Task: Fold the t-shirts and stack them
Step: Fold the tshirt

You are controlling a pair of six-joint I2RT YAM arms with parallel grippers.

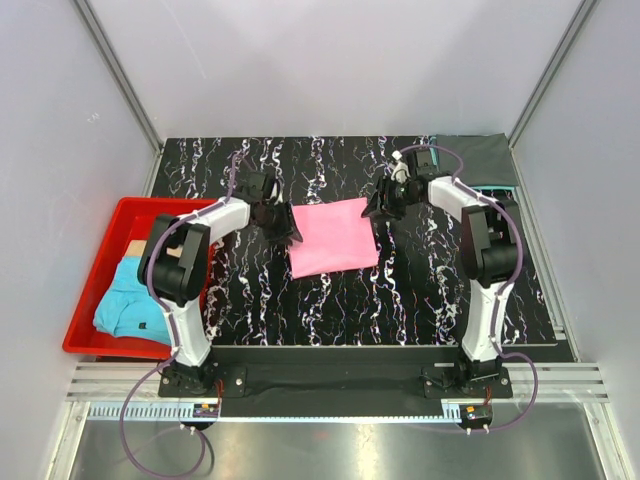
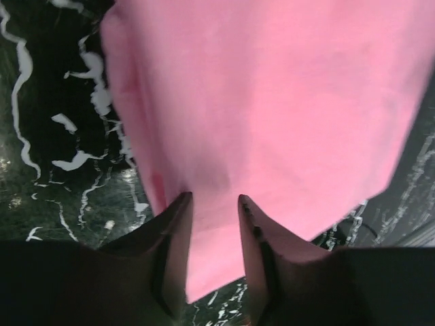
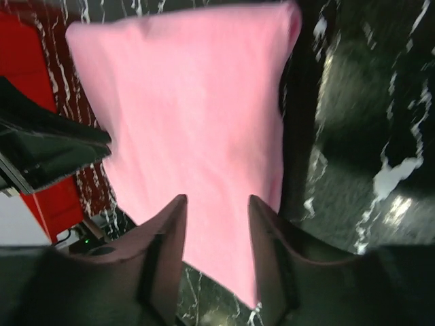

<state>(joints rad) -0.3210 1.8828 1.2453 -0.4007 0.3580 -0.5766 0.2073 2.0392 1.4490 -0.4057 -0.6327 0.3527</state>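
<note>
Standing with its two dark fingers parted, the left tool [image 2: 214, 198] grips nothing; pink cloth shows through the gap below it. It is at the 9 o'clock edge of the pink t-shirt [image 1: 333, 237]. The right tool [image 3: 216, 199] is also open and empty, at the 2 o'clock corner of the same shirt. I think they stand at opposite sides because soft cloth needs two holds to move without losing its fold.

The shirt lies flat in the middle of the table [image 1: 420, 290]. It is a smooth, slightly turned rectangle with rounded, layered edges. The table top is glossy black with white veins like marble. At 9 o'clock of the table, a red bin [image 1: 85, 290] of hard plastic holds a light blue t-shirt [image 1: 130, 305], which is crumpled and probably waits for folding.
</note>
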